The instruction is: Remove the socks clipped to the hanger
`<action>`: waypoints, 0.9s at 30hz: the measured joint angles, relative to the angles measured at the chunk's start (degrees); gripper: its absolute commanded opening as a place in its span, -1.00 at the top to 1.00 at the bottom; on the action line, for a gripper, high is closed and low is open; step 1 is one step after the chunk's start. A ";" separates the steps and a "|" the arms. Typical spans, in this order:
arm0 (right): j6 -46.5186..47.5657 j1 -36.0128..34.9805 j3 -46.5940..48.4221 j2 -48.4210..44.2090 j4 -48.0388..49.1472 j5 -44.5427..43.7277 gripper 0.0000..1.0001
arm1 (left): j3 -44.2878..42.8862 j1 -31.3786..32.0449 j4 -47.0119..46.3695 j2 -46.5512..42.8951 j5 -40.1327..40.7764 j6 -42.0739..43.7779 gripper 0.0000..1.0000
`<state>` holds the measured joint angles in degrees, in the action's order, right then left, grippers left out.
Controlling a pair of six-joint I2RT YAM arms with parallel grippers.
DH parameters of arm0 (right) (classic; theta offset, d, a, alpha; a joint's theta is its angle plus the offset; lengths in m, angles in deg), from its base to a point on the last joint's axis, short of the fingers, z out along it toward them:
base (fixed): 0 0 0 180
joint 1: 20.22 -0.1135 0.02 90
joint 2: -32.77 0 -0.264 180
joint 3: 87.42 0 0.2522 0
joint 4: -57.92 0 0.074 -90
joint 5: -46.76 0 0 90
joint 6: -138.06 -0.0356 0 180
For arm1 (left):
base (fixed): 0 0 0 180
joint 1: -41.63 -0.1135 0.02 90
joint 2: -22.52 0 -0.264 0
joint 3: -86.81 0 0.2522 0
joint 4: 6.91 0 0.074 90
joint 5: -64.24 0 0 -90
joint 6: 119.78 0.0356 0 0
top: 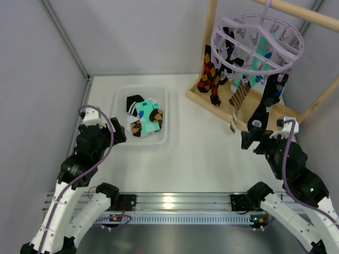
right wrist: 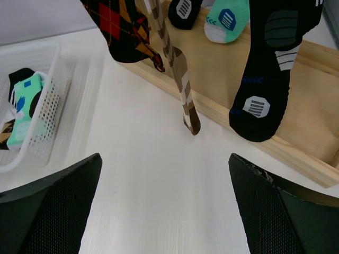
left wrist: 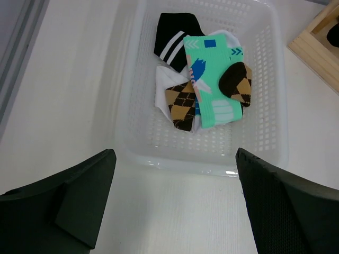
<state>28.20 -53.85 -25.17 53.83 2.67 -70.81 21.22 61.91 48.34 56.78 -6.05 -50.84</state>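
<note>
The round lavender hanger (top: 258, 43) hangs from a wooden bar at the back right. Clipped to it are a black sock with red-orange diamonds (top: 210, 74), a brown-white striped sock (top: 239, 100), a teal sock (top: 255, 63) and a dark navy sock (top: 263, 103). In the right wrist view the diamond sock (right wrist: 119, 26), the striped sock (right wrist: 177, 79), the teal sock (right wrist: 228, 18) and the navy sock (right wrist: 265, 79) dangle ahead. My right gripper (top: 254, 138) is open and empty just below the navy sock. My left gripper (top: 117, 132) is open and empty at the near edge of the basket.
A clear plastic basket (top: 167, 114) at the middle left holds several loose socks (left wrist: 206, 84). The light wooden frame with its tray base (top: 286, 114) stands under the hanger. Grey walls enclose the table on the left and right.
</note>
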 measured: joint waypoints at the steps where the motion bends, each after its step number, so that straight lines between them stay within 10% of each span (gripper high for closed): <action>1: -0.20 0.00 -0.11 0.09 0.07 0.02 -0.99 | 0.00 0.00 -0.02 -0.04 0.31 -0.13 -0.97; 27: 6.21 2.71 -11.15 17.38 26.51 2.32 -0.99 | 0.74 0.04 -0.11 0.04 0.87 -2.60 -0.97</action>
<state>34.41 -51.14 -36.31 71.20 29.18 -68.50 21.96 61.95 48.23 56.83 -5.18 -53.44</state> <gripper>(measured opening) 0.993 0.984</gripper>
